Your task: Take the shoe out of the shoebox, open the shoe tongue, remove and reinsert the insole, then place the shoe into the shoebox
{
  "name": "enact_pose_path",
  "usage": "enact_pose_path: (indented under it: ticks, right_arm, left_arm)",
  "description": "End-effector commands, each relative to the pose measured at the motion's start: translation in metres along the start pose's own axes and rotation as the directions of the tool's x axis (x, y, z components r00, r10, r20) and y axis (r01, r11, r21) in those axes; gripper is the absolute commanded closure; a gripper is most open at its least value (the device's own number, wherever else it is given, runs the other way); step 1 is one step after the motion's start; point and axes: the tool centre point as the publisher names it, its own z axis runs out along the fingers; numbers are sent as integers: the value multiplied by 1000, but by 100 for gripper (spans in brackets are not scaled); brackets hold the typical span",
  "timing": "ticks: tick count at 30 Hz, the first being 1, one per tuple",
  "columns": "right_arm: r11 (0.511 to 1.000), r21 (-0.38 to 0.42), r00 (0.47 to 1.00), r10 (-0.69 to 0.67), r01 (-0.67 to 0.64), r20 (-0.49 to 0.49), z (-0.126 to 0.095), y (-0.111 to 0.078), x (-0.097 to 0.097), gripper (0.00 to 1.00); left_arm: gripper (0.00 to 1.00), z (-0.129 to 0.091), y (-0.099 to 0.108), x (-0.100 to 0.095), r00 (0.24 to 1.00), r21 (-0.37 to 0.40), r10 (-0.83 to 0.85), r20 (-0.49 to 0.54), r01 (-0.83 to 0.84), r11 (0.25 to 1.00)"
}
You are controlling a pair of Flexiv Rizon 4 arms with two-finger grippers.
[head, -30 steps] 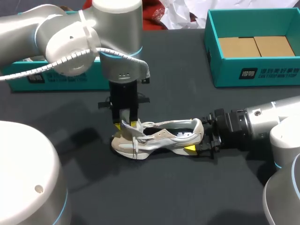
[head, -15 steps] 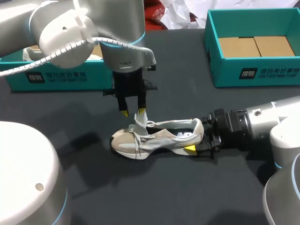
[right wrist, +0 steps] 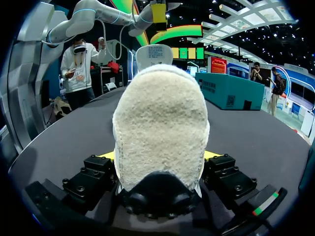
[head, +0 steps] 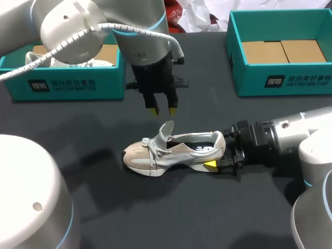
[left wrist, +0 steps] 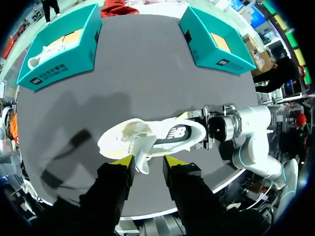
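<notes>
the shoe stands on its sole in the middle of the table, out of any box, with the toe to the left and the heel to the right. its tongue is pulled up and stands nearly upright over the laces, so the mouth of the shoe lies open. the insole inside is black with a white logo.

the right gripper comes in low from the right and is clamped on the heel, one yellow tip on each side. the right wrist view shows the padded heel filling the space between its fingers. the left gripper hangs above the tongue, apart from it, its two fingers spread and holding nothing.

a teal box sits at the far right with only cardboard on its floor. another teal box at the far left holds a second shoe.

the insole step looks to be next, and i judge the risks to be these:
- the tongue is soft and may fall back over the opening, blocking the left fingers.
- the fingers may snag the loose laces on the way down and drag the toe up.
- a snug insole pulled upward may lift the whole shoe, since the heel padding gives under the clamp.
</notes>
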Motion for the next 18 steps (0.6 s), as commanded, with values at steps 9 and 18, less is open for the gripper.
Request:
enact_pose_path:
  ticks: [9,18]
  right_arm:
    - [1000,3,1000,0,0,2,2,-1,0,100]
    - [1000,3,1000,0,0,2,2,-1,0,100]
  left_arm:
    - [68,-10,-20,37,887,-108,456,-78,-462,880]
    - [69,-7,-17,52,589,-128,801,-104,-807,576]
